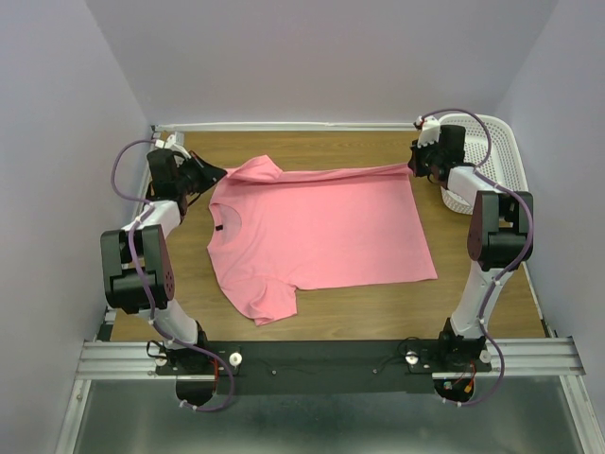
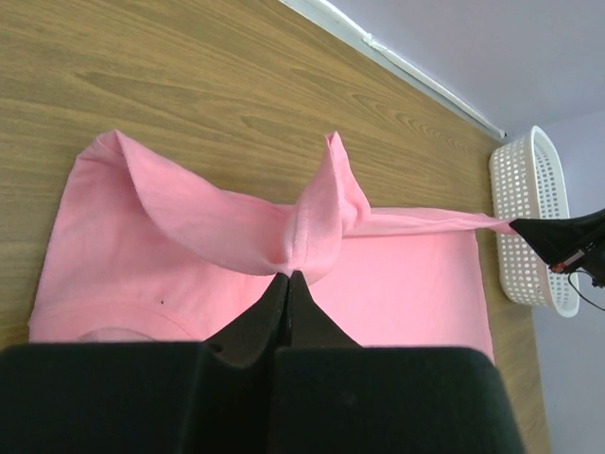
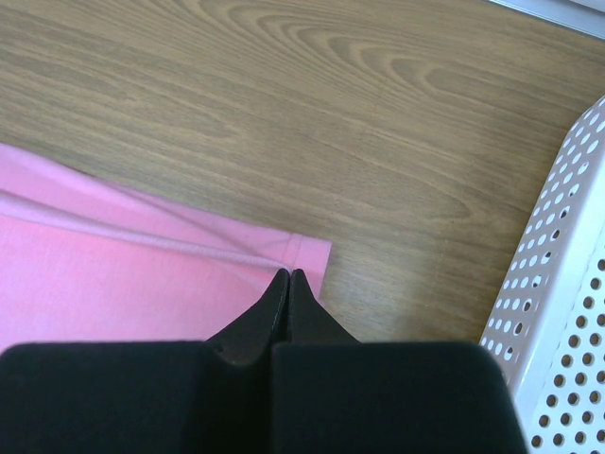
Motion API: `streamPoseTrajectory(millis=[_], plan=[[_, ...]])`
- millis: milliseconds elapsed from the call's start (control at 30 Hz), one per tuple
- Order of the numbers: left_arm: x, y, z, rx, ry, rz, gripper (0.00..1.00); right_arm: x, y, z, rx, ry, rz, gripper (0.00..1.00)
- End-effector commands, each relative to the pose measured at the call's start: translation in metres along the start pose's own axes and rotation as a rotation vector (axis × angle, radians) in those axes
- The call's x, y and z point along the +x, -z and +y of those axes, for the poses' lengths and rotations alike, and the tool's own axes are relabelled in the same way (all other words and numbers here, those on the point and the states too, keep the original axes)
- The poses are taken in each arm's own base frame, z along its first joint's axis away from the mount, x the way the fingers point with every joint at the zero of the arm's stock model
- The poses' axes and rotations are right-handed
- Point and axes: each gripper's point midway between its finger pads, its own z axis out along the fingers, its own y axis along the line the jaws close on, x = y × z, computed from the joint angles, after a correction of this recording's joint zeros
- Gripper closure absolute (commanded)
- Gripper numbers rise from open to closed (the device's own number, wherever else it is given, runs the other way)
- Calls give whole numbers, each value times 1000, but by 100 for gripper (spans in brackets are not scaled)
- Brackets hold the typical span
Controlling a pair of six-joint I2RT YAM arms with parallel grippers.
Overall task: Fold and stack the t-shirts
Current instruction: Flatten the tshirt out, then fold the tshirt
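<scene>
A salmon-pink t-shirt [image 1: 317, 232] lies spread on the wooden table, neck to the left, hem to the right. My left gripper [image 1: 216, 176] is shut on the shirt's far shoulder and sleeve, which bunches up at the tips in the left wrist view [image 2: 289, 273]. My right gripper [image 1: 414, 166] is shut on the far hem corner, seen at the tips in the right wrist view [image 3: 288, 272]. The far edge of the shirt [image 2: 416, 223] is pulled taut and lifted between the two grippers. The near sleeve [image 1: 269, 303] lies flat.
A white perforated plastic basket [image 1: 501, 151] stands at the back right, just right of my right gripper; it also shows in the left wrist view [image 2: 534, 218] and the right wrist view [image 3: 562, 312]. Walls close in the back and both sides.
</scene>
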Motion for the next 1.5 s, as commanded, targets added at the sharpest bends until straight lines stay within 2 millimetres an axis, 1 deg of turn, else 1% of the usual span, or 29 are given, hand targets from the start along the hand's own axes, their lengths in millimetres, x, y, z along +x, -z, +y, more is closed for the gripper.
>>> streamPoseTrajectory(millis=[0, 267, 367, 400, 467, 533, 567, 600, 667, 700, 733, 767, 800, 867, 933, 1100, 1200, 1367, 1467], plan=[[-3, 9, -5, 8, -10, -19, 100, 3, 2, -7, 16, 11, 9, 98], [8, 15, -3, 3, 1, -7, 100, 12, 3, -7, 17, 19, 27, 95], [10, 17, -2, -1, 6, -7, 100, 16, 7, -5, 14, 28, 36, 95], [12, 17, -1, -2, 8, -5, 100, 22, 8, -4, 13, 33, 46, 95], [14, 17, 1, -7, 13, -1, 100, 20, 13, -2, 11, 40, 41, 93], [19, 18, 4, -11, 21, 7, 100, 22, 17, -1, 11, 52, 45, 88], [20, 18, 4, -11, 21, 10, 100, 21, 21, -1, 14, 56, 41, 83], [22, 19, 5, -15, 23, 13, 100, 21, 23, -2, 23, 58, 42, 76], [26, 20, 7, -19, 30, 21, 100, 17, 30, -1, 27, 67, 33, 69], [28, 21, 7, -20, 32, 24, 100, 15, 33, 0, 27, 72, 28, 61], [29, 22, 7, -21, 30, 26, 100, 11, 36, 0, 29, 73, 18, 58], [29, 23, 7, -21, 28, 24, 100, 15, 40, 4, 17, 67, 36, 56], [31, 24, 8, -22, 29, 28, 100, 7, 47, 7, 9, 69, 15, 51], [32, 25, 7, -21, 26, 28, 100, 0, 53, 11, -7, 69, -3, 48], [34, 27, 7, -21, 26, 29, 100, -7, 62, 19, -42, 65, -26, 47], [40, 30, 9, -26, 30, 37, 100, -13, 73, 38, -123, 30, -42, 46], [43, 33, 9, -29, 29, 40, 100, -12, 75, 43, -145, 13, -34, 46], [56, 38, 15, -45, 36, 60, 100, -9, 76, 51, -190, 10, -22, 46], [69, 42, 21, -62, 49, 86, 95, -7, 77, 55, -211, 2, -17, 45]])
